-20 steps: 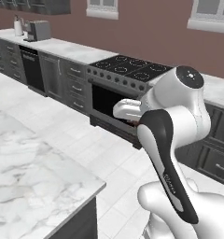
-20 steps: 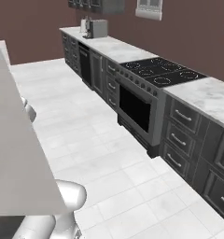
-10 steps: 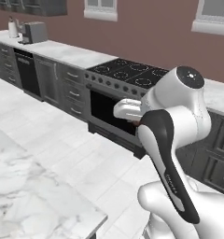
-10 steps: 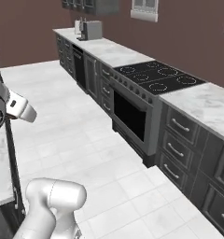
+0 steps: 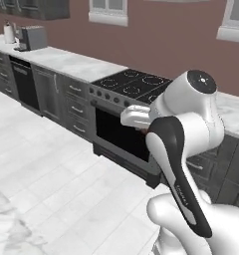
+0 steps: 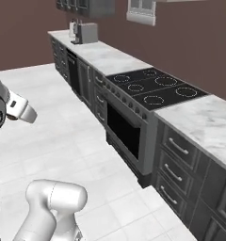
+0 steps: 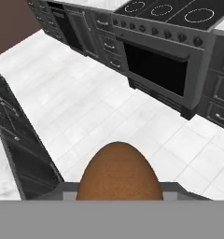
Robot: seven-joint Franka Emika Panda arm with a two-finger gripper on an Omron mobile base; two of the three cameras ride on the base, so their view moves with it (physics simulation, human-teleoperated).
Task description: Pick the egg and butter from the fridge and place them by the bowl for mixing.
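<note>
The egg is held in the end effector, carried high above the floor in front of the oven. Bowl and butter cannot be located. A jolt during driving could loosen the grip, and the egg would be dropped onto the floor.

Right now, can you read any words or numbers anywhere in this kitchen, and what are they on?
Dark arm cover: a small line of pale lettering, too blurred to read.
Stove knobs: no markings that can be made out.
Stovetop: only white burner rings, no numbers.
Egg: plain brown, nothing written on it.
Nothing else here carries text that can be read.
</note>
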